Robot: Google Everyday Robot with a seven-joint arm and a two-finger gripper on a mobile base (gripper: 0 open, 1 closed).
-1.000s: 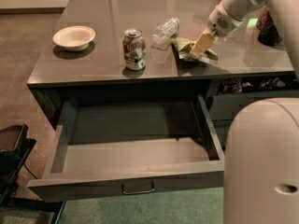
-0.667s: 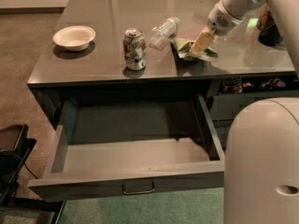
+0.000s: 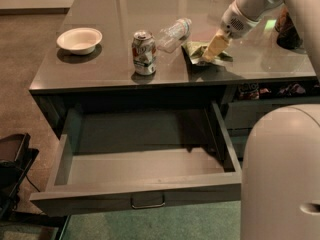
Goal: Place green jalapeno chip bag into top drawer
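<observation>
Lightness and softness are what I would expect of the green jalapeno chip bag (image 3: 193, 53). It is a thin crinkly pouch, mostly air, with brittle chips inside and a slick skin that can slide out of a weak pinch. It is bunched up at the gripper's fingers over the grey table top (image 3: 120, 9), toward the right side, just right of the clear plastic bottle (image 3: 173, 34) and well right of the soda can (image 3: 144, 53).

The gripper (image 3: 214, 48) is down on the bag's right half, reaching in from the far right, and it appears to touch the bag. How far open it is, and whether it has hold of the bag, I cannot tell from this view.

A good hold would be on a raised fold or a sealed edge, where the film bunches and gives two layers to pinch. A flat part would offer little to catch, and squeezing there would crush the chips. Gentle closing force should be enough for so light a load. Once lifted, the bag will probably sag and swing.

The top drawer (image 3: 145, 196) stands pulled out on the near side of the table, its floor bare, with its metal handle (image 3: 148, 202) at the centre of the front panel. A white bowl (image 3: 79, 40) sits at the far left, well apart from the bag.
</observation>
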